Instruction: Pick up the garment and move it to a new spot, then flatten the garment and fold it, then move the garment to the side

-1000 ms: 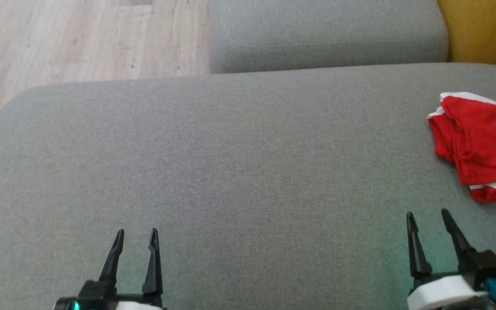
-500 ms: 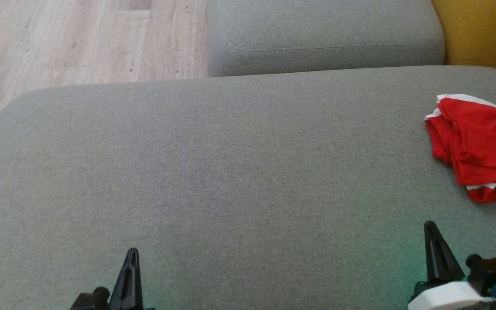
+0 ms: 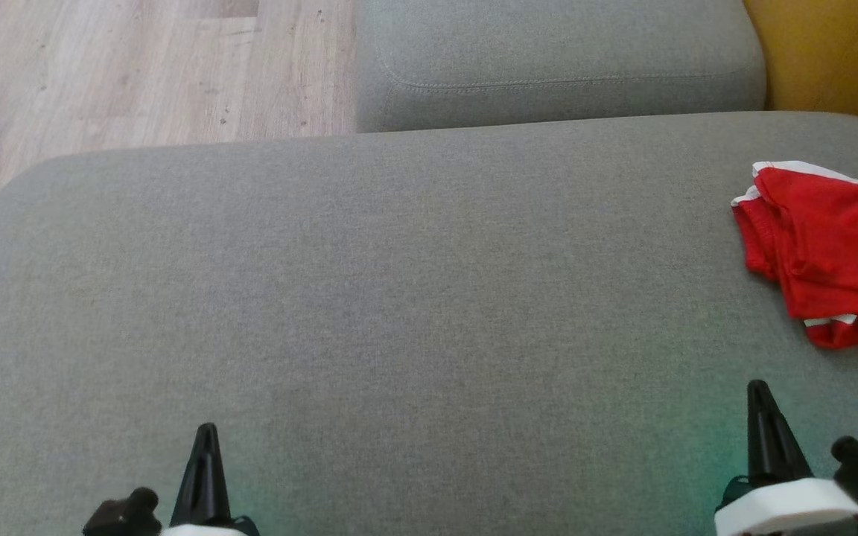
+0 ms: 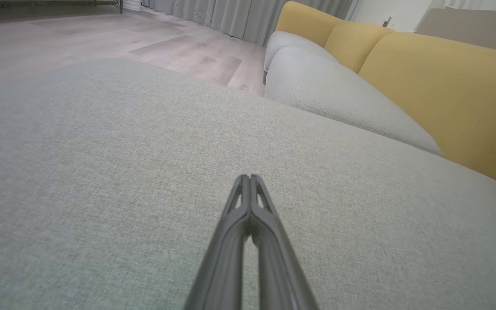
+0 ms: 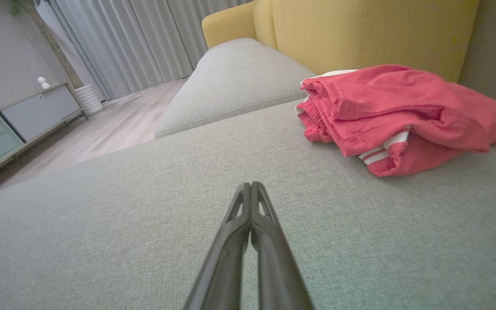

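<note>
Red shorts [image 3: 824,253], folded, on grey sofa cushion [image 3: 399,298]; left pincer [image 3: 205,435] and right pincer [image 3: 758,391] both closed, empty; advise keeping both pincers closed and off the shorts.

My grey sofa cushion [image 3: 414,298] carries one thing: the folded red garment [image 3: 824,253] (white trim) at three o'clock, near its edge.
</note>
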Tool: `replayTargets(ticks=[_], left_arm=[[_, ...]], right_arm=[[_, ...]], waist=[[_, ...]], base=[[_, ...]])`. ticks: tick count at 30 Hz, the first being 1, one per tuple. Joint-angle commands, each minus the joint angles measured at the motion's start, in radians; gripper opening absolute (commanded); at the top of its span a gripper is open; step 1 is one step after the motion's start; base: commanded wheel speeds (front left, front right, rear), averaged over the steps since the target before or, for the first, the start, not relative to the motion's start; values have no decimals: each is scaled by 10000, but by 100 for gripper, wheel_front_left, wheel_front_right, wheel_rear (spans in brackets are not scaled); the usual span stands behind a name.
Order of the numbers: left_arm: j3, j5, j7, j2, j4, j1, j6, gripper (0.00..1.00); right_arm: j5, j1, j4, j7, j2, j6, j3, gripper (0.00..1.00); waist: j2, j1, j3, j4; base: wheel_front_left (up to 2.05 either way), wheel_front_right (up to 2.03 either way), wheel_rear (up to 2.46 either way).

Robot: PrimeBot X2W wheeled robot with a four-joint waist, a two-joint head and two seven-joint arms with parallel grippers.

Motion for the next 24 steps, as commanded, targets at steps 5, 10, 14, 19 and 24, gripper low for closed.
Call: replayTargets(ticks=[5, 10, 14, 19, 24], left_arm=[[239, -693, 142, 10, -337, -509, -77, 0], [337, -1279, 289, 10, -350, -593, -123, 0], [416, -1747, 407, 11, -361, -661, -159, 0], [515, -2333, 554, 11, -374, -745, -204, 0], [614, -2918, 701, 12, -387, -830, -249, 0]], right_arm=[[796, -582, -301, 182, -25, 20, -43, 0], [1447, -671, -294, 325, -28, 23, -62, 0], [1968, -744, -288, 440, -30, 25, -78, 0], [2618, -834, -280, 583, -32, 28, -98, 0], [3268, -924, -272, 728, -34, 31, -119, 0]], waist=[[0, 0, 2, -17], [0, 0, 5, -36], [0, 0, 6, -50], [0, 0, 9, -69], [0, 0, 11, -87]], base=[[0, 0, 0], [0, 0, 0], [0, 0, 0], [0, 0, 0], [0, 0, 0]])
